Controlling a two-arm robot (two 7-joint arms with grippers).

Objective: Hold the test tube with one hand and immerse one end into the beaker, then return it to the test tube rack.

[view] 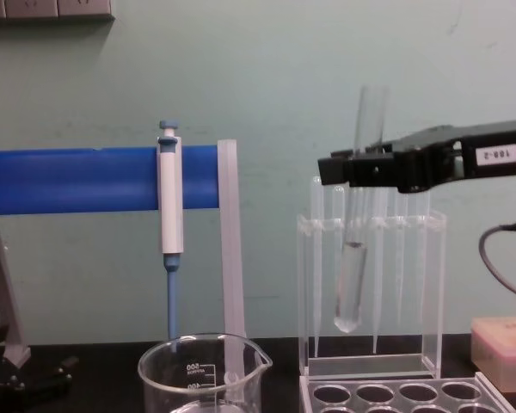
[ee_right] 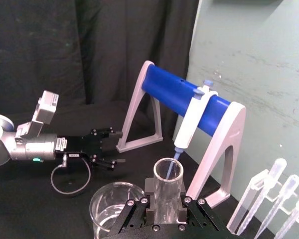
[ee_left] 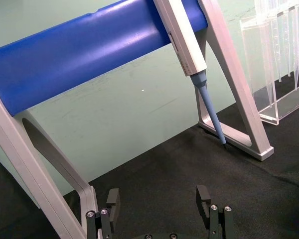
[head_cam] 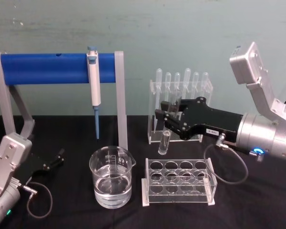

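Right hand (head_cam: 168, 115) — black w/ white no. label (head_cam: 211, 130), silver wrist (head_cam: 257, 130), blue ring light (head_cam: 259, 153), grey cable (head_cam: 231, 180).

In the chest view the bottom edge cuts off the lower part of the beaker (view: 202, 372) and most of the test tube rack (view: 396, 394). The right gripper (view: 359, 168) covers a short middle part of the test tube (view: 351, 275). In the head view the print on its white label (head_cam: 212, 130) is too small to read.

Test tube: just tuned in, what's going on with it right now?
The right gripper grips the test tube, holding it near upright in the air above the tube rack. Its lower end is in neither the rack nor the beaker, which is partly filled. The left gripper rests open, low on the left.
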